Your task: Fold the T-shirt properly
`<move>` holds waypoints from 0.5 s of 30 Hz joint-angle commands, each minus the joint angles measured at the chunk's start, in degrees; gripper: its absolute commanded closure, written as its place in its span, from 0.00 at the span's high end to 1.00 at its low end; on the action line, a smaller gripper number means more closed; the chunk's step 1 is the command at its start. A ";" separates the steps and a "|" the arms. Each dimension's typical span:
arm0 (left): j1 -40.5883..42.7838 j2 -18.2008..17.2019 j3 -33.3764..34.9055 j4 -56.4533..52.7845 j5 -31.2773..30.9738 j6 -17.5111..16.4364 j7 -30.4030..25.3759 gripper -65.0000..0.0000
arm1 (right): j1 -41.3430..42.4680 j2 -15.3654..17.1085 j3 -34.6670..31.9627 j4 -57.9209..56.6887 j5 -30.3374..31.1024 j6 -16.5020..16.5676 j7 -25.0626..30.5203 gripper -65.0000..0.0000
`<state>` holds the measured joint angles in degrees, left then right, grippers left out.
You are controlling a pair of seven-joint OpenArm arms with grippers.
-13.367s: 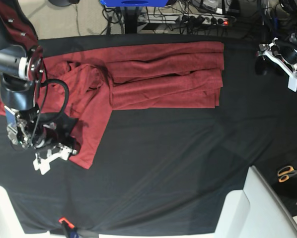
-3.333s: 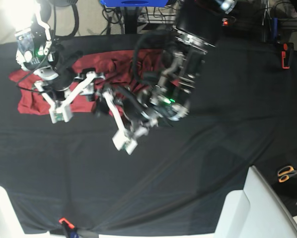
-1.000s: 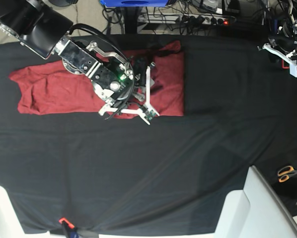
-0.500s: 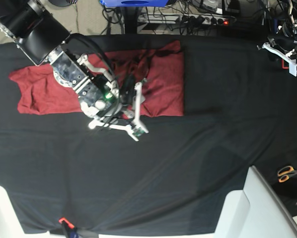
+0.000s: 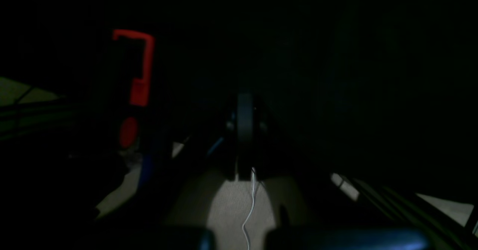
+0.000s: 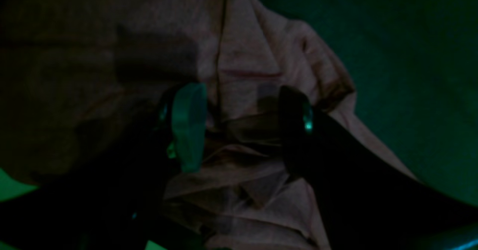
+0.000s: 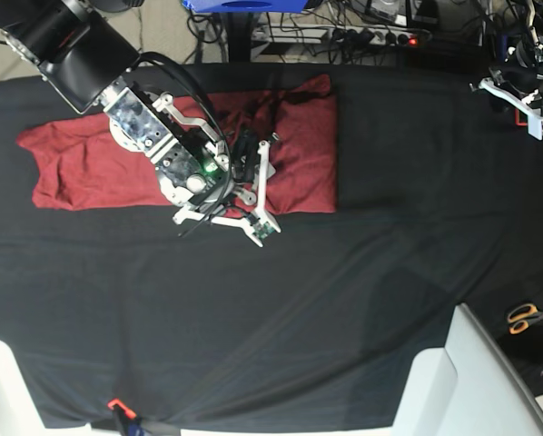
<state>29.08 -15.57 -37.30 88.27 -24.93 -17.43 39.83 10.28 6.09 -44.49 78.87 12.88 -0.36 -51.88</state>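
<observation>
The rust-red T-shirt (image 7: 90,163) lies on the black table cloth as a long flat strip along the far side, its right end squared off. My right gripper (image 7: 264,236) hangs over the shirt's near edge, right of its middle. In the right wrist view the right gripper (image 6: 241,127) stands open above creased folds of the T-shirt (image 6: 254,67), with nothing pinched between its fingertips (image 6: 186,127). My left gripper (image 7: 535,123) is shut and empty at the far right edge, off the shirt. In the left wrist view its fingers (image 5: 244,130) show as one dark closed bar.
Orange-handled scissors (image 7: 526,316) lie at the right edge of the table. A white casing (image 7: 462,381) fills the near right corner. An orange clamp (image 7: 117,404) grips the cloth's near edge, and a red clamp (image 5: 138,67) shows in the left wrist view. Cables and a power strip (image 7: 371,36) run behind the table.
My right gripper swung toward the near left over the shirt, then came partway back to the right. The shirt and the left arm have also moved.
</observation>
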 commanded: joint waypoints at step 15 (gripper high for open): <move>-0.47 -1.09 -0.46 -0.31 -0.17 0.07 -0.93 0.00 | 2.24 -0.24 0.23 -2.78 -0.18 0.05 3.31 0.09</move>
<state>28.14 -15.77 -37.30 87.46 -24.93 -17.41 39.55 11.11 6.13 -44.51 75.22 12.86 -0.36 -49.23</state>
